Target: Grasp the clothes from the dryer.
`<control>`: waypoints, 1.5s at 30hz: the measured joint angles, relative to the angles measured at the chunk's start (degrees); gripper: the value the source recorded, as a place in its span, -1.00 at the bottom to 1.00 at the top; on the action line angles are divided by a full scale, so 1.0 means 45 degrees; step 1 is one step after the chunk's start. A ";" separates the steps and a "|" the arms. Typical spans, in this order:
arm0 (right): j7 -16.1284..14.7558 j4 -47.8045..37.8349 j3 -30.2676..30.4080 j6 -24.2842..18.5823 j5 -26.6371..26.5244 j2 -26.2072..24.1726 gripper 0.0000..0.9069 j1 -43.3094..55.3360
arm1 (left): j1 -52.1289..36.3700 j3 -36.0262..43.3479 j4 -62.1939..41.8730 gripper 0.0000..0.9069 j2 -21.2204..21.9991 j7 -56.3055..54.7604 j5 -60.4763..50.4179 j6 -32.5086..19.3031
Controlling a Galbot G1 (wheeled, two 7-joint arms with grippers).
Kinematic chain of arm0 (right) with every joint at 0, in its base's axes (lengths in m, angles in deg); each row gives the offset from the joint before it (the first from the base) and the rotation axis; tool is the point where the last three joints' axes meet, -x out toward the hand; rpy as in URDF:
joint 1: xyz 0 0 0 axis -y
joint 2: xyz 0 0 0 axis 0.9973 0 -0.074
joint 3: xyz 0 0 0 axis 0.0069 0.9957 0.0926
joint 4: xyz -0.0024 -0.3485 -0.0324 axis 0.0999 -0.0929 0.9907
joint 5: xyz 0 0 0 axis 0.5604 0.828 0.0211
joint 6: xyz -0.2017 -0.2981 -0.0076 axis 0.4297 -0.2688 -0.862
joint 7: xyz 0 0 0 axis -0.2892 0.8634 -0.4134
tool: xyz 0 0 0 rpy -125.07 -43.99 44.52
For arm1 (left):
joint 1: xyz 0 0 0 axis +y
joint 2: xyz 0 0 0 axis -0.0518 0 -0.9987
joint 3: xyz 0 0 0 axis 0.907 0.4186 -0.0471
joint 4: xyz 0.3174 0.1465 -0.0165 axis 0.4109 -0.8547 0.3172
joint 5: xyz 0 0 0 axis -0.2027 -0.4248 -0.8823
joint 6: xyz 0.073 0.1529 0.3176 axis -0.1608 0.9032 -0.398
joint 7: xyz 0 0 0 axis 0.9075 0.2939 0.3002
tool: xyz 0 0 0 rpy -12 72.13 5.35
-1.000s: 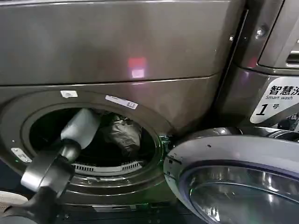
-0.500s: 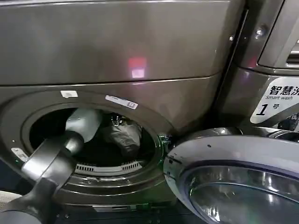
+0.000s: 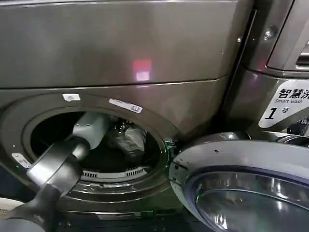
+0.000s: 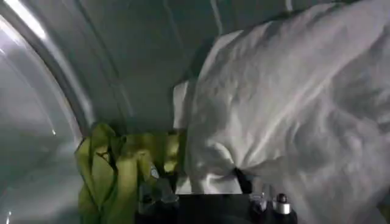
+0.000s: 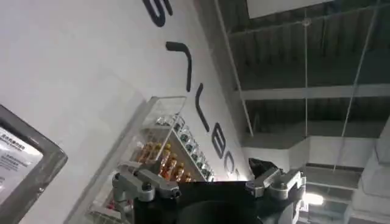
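The dryer (image 3: 120, 58) is standing with its round porthole gaping at about eight o'clock in the head view, its small red light (image 3: 141, 65) glowing on the panel above and its door (image 3: 241, 183) swung out toward four o'clock. The left arm (image 3: 58, 164) is reaching up from eight o'clock, passing through the dark rim and into the drum. The clothes (image 3: 129, 140) are lying inside the drum, showing in the head view as a pale crumpled lump near the centre of the opening, just beyond the arm's grey forearm. In the left wrist view, the pale grey-white garment (image 4: 286, 103) is bulking large and close against the camera, while the yellow-green garment (image 4: 116, 170) is bunching just beside it against the curved drum wall (image 4: 91, 61). The left hand (image 4: 210, 204) is sitting at the foot of both garments, its fingers (image 4: 159, 196) spread apart, the one near the yellow-green fabric touching or nearly touching it, and nothing is being pinched between them that can be made out. The right hand (image 5: 210, 185) is held away from the machine, pointing up toward a ceiling and a white wall with dark lettering (image 5: 195, 79), its fingers (image 5: 137, 182) spread wide with nothing between them. The neighbouring machine with the "Smart wash" label (image 3: 285, 108) is standing at three o'clock.
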 measured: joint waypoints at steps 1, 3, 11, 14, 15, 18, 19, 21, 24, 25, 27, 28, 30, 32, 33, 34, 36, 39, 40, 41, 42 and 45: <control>-0.0001 0.0007 0.0000 0.0000 -0.0001 0.0006 1.00 0.0000 | 0.0011 -0.0049 0.0003 -1.00 0.0004 0.0000 0.0068 -0.0023; 0.0000 0.0017 -0.0019 -0.0009 -0.0004 0.0041 1.00 -0.0004 | 0.0031 -0.0162 0.0071 -1.00 -0.0010 -0.0047 0.0263 -0.0069; 0.0000 0.0057 -0.0085 -0.0027 -0.0056 0.0072 1.00 -0.0086 | 0.0416 -0.1611 0.0801 -1.00 -0.0238 -0.0858 0.2403 0.0225; 0.0002 0.0070 -0.0016 -0.0029 -0.0059 0.0060 1.00 -0.0030 | 0.0855 -0.2284 0.1423 -1.00 -0.0441 -0.1523 0.3861 0.0302; 0.0002 0.0084 0.0010 -0.0029 -0.0058 0.0072 1.00 -0.0024 | 0.1061 -0.2526 0.1700 -1.00 -0.0486 -0.1773 0.4398 0.0348; 0.0005 0.0060 0.0015 -0.0040 -0.0057 0.0103 1.00 -0.0019 | 0.1778 -0.3313 0.2617 -1.00 -0.0600 -0.2540 0.5916 0.0441; 0.0006 0.0049 0.0009 -0.0046 -0.0057 0.0110 1.00 -0.0019 | 0.2036 -0.3599 0.2940 -1.00 -0.0592 -0.2806 0.6366 0.0429; 0.0008 0.0029 -0.0006 -0.0056 -0.0055 0.0114 1.00 -0.0021 | 0.2550 -0.4164 0.3580 -1.00 -0.0583 -0.3296 0.7143 0.0375; 0.0009 0.0025 0.0035 -0.0063 -0.0033 0.0103 1.00 0.0011 | 0.3378 -0.5046 0.4704 -1.00 -0.0597 -0.4189 0.8337 0.0265; 0.0011 0.0033 0.0061 -0.0064 -0.0026 0.0092 1.00 0.0036 | 0.3649 -0.5321 0.5083 -1.00 -0.0580 -0.4530 0.8735 0.0241; 0.0013 0.0078 0.0123 -0.0064 -0.0024 0.0088 1.00 0.0073 | 0.4211 -0.5874 0.5806 -1.00 -0.0522 -0.5193 0.9397 0.0140; 0.0014 0.0073 0.0130 -0.0067 -0.0022 0.0088 1.00 0.0082 | 0.4486 -0.6142 0.6173 -1.00 -0.0518 -0.5546 0.9722 0.0074; 0.0014 0.0042 0.0151 -0.0086 -0.0019 0.0095 1.00 0.0107 | 0.5087 -0.6664 0.6940 -1.00 -0.0446 -0.6247 1.0296 -0.0084; 0.0014 0.0032 0.0167 -0.0117 -0.0011 0.0115 1.00 0.0108 | 0.5658 -0.7118 0.7723 -1.00 -0.0392 -0.6868 1.0805 -0.0200; 0.0014 0.0017 0.0169 -0.0145 -0.0008 0.0115 1.00 0.0107 | 0.5960 -0.7359 0.8176 -1.00 -0.0322 -0.7185 1.1015 -0.0287; 0.0009 0.0005 0.0168 -0.0164 0.0000 0.0110 1.00 0.0115 | 0.6247 -0.7598 0.8589 -1.00 -0.0271 -0.7493 1.1183 -0.0363; 0.0001 -0.0034 0.0168 -0.0228 0.0025 0.0084 1.00 0.0131 | 0.6775 -0.8034 0.9366 -1.00 -0.0169 -0.8120 1.1424 -0.0595; -0.0014 -0.0067 0.0129 -0.0307 0.0016 0.0079 1.00 0.0128 | 0.7543 -0.8548 1.0420 -1.00 -0.0041 -0.8950 1.1628 -0.0956; 0.0040 -0.0098 0.0107 -0.0310 -0.0005 0.0065 1.00 0.0103 | 0.7845 -0.8704 1.0782 -1.00 0.0009 -0.9203 1.1643 -0.1108; 0.0106 -0.0137 0.0070 -0.0331 -0.0005 0.0035 1.00 0.0077 | 0.8149 -0.8845 1.1140 -1.00 0.0053 -0.9439 1.1647 -0.1253; 0.0152 -0.0197 0.0023 -0.0365 -0.0005 0.0013 1.00 0.0045 | 0.8442 -0.8997 1.1484 -1.00 0.0108 -0.9662 1.1635 -0.1414; 0.0305 -0.0275 -0.0090 -0.0419 -0.0033 -0.0016 1.00 -0.0015 | 0.9330 -0.9378 1.2440 -1.00 0.0248 -1.0178 1.1437 -0.1837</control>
